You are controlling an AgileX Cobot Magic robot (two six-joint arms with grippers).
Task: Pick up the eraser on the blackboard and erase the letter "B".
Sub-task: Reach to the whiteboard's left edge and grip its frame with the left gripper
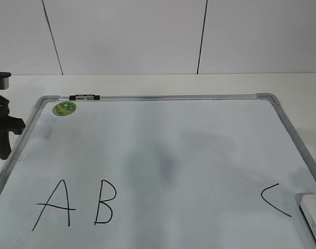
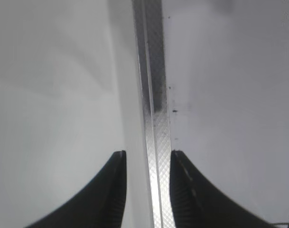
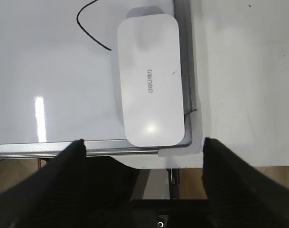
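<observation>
Eraser (image 3: 151, 80): probably light, rigid, smooth-topped; lying at blackboard (image 1: 163, 155) 5 o'clock corner. Grasp across long sides. Right gripper (image 3: 144, 156) released above; left gripper (image 2: 148, 187) released

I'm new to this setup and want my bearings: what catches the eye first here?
The big blackboard with black "A", letter "B" low on its left and "C" at right. The white eraser lies in its corner beside the "C", below the open right gripper.
</observation>
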